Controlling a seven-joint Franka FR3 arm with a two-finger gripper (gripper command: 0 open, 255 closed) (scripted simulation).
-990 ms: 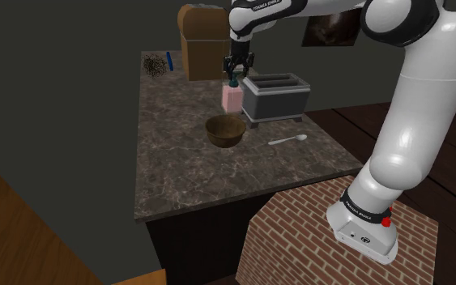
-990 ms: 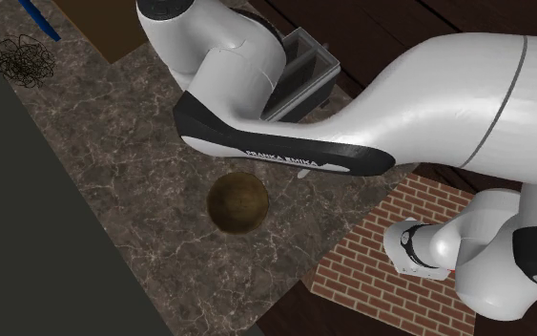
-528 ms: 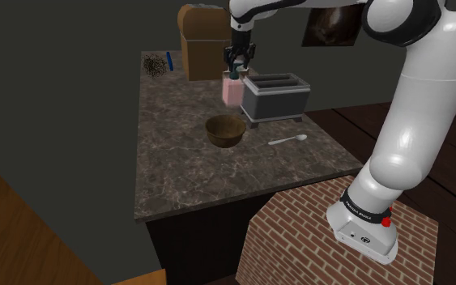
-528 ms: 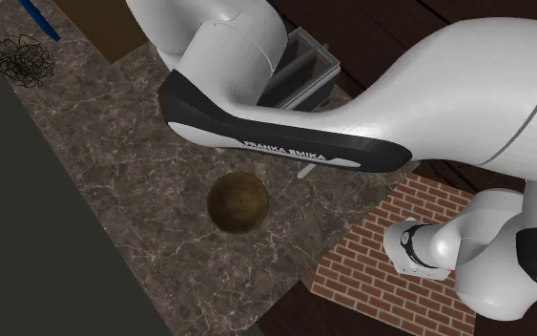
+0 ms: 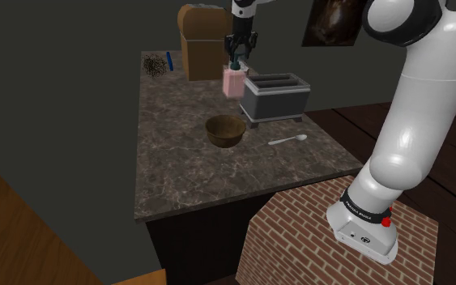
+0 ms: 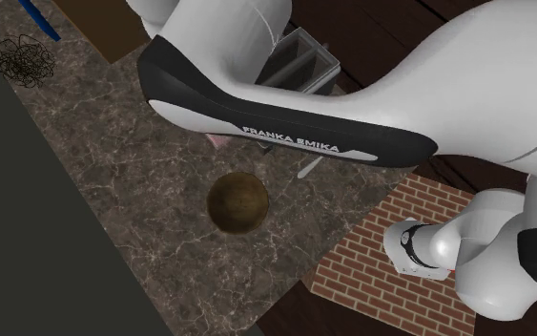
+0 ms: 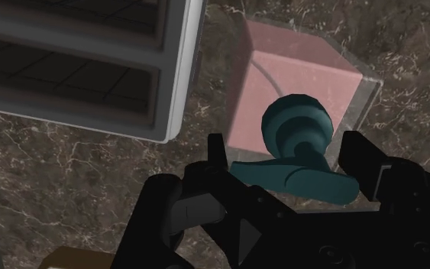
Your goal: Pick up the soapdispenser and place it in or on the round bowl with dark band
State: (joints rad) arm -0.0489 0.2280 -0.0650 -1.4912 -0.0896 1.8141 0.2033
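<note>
Though gripped and, to all appearance, up off the surface, not yet delivered. Holding the soapdispenser (image 5: 233, 82) from above, with the gripper (image 5: 240, 58) closed on the teal pump head (image 7: 297, 126); from the wrist camera, black fingers (image 7: 362, 164) one to each side of that pump and pressed against it, pink body and clear shell hanging beyond. Hanging just beside the grey toaster (image 5: 276, 97), on the side toward the shoulder view's left, roughly level with its top, and judged clear of the marbled counter (image 5: 177, 182) rather than standing on it. Counting the pick as done, then, or all but done. Left to do: carry across to the round brown bowl (image 5: 225, 129), sitting empty nearer the brick stand (image 5: 307, 235), near the soapdispenser but apart from it; lower over the opening; release inside or on the rim. Worth minding the toaster wall close by at the start of the carry, and the narrow hold on the pump alone, liable to let the body swing or tip. Nothing to be said of a dark band on the bowl: too dim to make out. Spoon (image 5: 287, 140) lying on the counter beside the bowl, probably clear of the path.
</note>
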